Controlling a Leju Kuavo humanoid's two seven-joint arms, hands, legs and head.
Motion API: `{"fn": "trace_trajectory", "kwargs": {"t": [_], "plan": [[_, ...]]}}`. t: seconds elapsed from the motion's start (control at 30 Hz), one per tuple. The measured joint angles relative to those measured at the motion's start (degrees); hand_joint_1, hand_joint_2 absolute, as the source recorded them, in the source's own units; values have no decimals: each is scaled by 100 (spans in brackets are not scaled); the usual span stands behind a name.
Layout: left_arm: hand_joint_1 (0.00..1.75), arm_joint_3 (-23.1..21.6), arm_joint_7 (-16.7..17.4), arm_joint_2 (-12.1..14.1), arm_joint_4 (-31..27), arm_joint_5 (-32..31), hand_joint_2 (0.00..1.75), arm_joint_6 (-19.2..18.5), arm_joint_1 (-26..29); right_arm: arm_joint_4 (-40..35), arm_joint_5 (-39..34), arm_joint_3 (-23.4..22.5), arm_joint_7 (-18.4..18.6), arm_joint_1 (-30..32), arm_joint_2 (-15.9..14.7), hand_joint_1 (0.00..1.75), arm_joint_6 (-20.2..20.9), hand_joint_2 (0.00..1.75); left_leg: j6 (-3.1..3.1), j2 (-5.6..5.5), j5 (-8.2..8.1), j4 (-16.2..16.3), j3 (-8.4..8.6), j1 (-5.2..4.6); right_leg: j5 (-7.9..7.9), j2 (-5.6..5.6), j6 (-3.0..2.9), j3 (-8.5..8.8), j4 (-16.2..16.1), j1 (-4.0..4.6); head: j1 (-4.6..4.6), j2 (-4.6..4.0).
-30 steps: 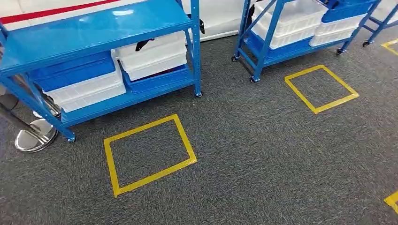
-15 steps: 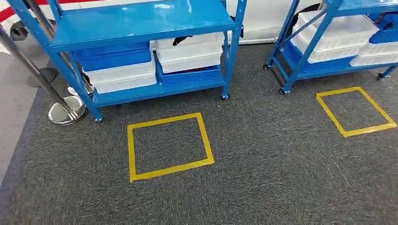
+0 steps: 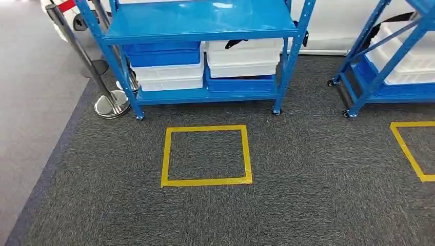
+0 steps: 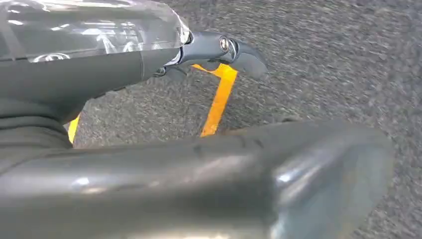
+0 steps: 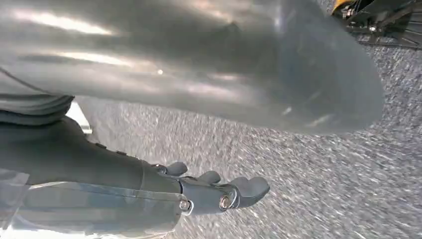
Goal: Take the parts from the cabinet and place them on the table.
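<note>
Since the earlier frames your whole head view has swung: the rack (image 3: 205, 51) that sat off to the left and tilted now stands almost square ahead of you, and the yellow tape square (image 3: 206, 155) on the carpet (image 3: 318, 195) lies nearly straight in front of it. That is the camera turning, not the things moving.

You can see the rack's lower shelf holding stacked bins: on the left a blue bin (image 3: 161, 54) over white bins (image 3: 166, 77), on the right white bins (image 3: 243, 59) over a blue one (image 3: 241, 84). Something dark lies on the top right bin; you cannot tell from here what it is. The rack's upper shelf is a bare blue sheet. A chrome post (image 3: 102, 77) with a round base stands just beside the rack's left leg, at the carpet's edge. A second rack (image 3: 390, 56) with white bins stands to the right, with part of another tape square (image 3: 410, 151) in front of it.

Your left hand (image 4: 199, 52) hangs over the carpet, near a strip of yellow tape; its dark fingers (image 4: 244, 52) are stretched out, apart from the thick thumb, and nothing is in them. Your right hand (image 5: 199, 191) likewise hangs over carpet, its fingers (image 5: 249, 189) loosely extended and apart from the thumb, holding nothing.
</note>
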Motion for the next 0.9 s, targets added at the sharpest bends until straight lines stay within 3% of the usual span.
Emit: {"fn": "trace_trajectory", "kwargs": {"t": [0.03, 0.07, 0.1, 0.13, 0.17, 0.27, 0.3, 0.33, 0.37, 0.4, 0.47, 0.5, 0.53, 0.6, 0.63, 0.67, 0.7, 0.77, 0.83, 0.87, 0.9], "plan": [[0, 0, 0, 0, 0, 0, 0, 0, 7, 0, 0, -2, 0, -6, 0, 0, 0, 0, 13, 6, 162, -227, 138, -2, -6, -79, -2, 9, 0, 10, 0, 0], [0, 0, 0, 0, 0, 2, 0, 0, 9, 0, 2, -7, 0, -16, 0, 0, 0, 0, 42, 39, 412, -718, 417, -11, -16, -152, 0, 25, 0, 21, 0, 0], [0, 0, 0, 2, 0, 2, 0, 0, 10, 0, 2, -11, 0, -22, 2, 0, 0, 0, 93, 165, 634, -1259, 717, -30, -24, -215, 7, 45, 0, 30, 0, 0], [0, 0, 0, 7, 0, 2, 0, -2, 0, 2, 4, -13, 0, -19, 4, 0, 0, 0, 173, 477, 748, -1735, 986, -77, -36, -274, 20, 67, -2, 39, 0, 0], [0, 0, -2, 20, 0, 2, 0, -20, -25, 2, 11, -13, 0, -8, 13, 0, 0, 0, 211, 549, 701, -1838, 1001, -133, -62, -350, 59, 72, 17, 78, 0, 0], [0, 0, -42, 20, 0, 68, 0, -140, 12, 0, -35, -24, -42, -63, 11, 0, -7, 0, 273, 366, 728, -1838, 951, -146, -55, -489, 133, 99, -20, 65, 0, 0], [0, 0, -72, 20, 0, 83, 0, -212, 27, -7, -90, -48, -70, -88, 11, 0, -33, 0, 323, 307, 764, -1930, 1003, -96, -81, -503, 179, 123, -19, 91, 2, 0], [0, 0, -105, 11, 0, 112, 0, -265, 30, -11, -142, -88, -63, -80, 7, 0, -81, 0, 340, 270, 792, -1988, 1045, -76, -144, -167, 224, 94, 101, 51, 4, 0], [0, 0, -114, 9, 0, 114, 0, -280, 29, -11, -162, -111, -68, -65, 9, 0, -105, 0, 379, 256, 801, -1990, 1043, -60, -310, 73, 227, -36, 346, 41, 2, 0], [0, 0, -118, 11, 0, 114, 0, -295, 15, -11, -175, -131, -72, -55, 13, 0, -111, 0, 395, 216, 805, -1988, 1028, -56, -558, 215, 240, -279, 813, 24, 4, 0], [0, 0, -118, 11, 0, 116, 0, -308, 0, -11, -192, -183, -70, -17, 9, 0, -140, 0, 404, 126, 799, -1984, 1031, -62, -847, 270, 271, -723, 1635, -2, 4, 0], [0, 0, -116, 13, 0, 118, 0, -313, 12, -11, -192, -203, -68, -9, 9, 0, -146, 0, 395, 82, 789, -1978, 1045, -60, -794, 270, 287, -840, 1781, -11, 4, 0], [0, 0, -116, 13, 0, 112, 0, -321, 24, -11, -197, -223, -68, 5, 9, 0, -160, 0, 385, 47, 775, -1974, 1068, -51, -606, 270, 302, -810, 1641, -26, 4, 0], [0, 0, -109, 9, 0, 77, 0, -361, 31, -9, -221, -249, -52, 16, 7, 0, -175, 0, 333, -20, 717, -1947, 1135, -25, 0, 270, 324, -431, 722, -68, 4, 0], [0, -2, -107, 9, 0, 59, 0, -361, 30, -9, -225, -267, -50, 23, 9, 0, -177, 0, 287, -37, 667, -1912, 1151, -18, 223, 276, 337, -225, 216, -98, 4, 0], [0, -2, -101, 13, 0, 52, 0, -361, 29, 0, -230, -278, -50, 19, 11, 0, -175, 0, 231, -51, 608, -1853, 1110, -61, 96, 303, 323, -190, 113, -63, 4, 0], [0, -4, -94, 13, 0, 39, 0, -363, 21, -2, -232, -292, -52, 8, 11, 0, -177, 0, 204, -70, 594, -1857, 1109, -59, 102, 316, 248, -195, 131, -69, 2, 0], [0, -29, -70, 13, 0, 2, 0, -378, 22, 0, -258, -332, -50, 10, 11, 0, -179, 0, 154, -69, 584, -1881, 1135, -45, 68, 314, 181, -192, 134, -32, 4, 0], [0, -63, -53, 17, 0, -13, 0, -380, 18, -2, -297, -358, -48, 9, 20, 0, -184, 0, 91, -57, 520, -1797, 1158, -17, 60, 301, 90, -131, 94, -59, 4, 0], [0, -76, -46, 17, 0, -22, 0, -389, 19, -2, -312, -369, -46, 18, 18, 0, -194, 0, 74, -30, 400, -1556, 1045, -17, 30, 283, 44, -103, 92, -61, 2, 0], [0, -87, -37, 17, 0, -28, 0, -398, 6, -2, -313, -380, -46, 19, 17, 0, -201, 0, 52, -10, 188, -1083, 785, -10, 4, 265, 12, -78, 92, -53, 2, 0]]}}
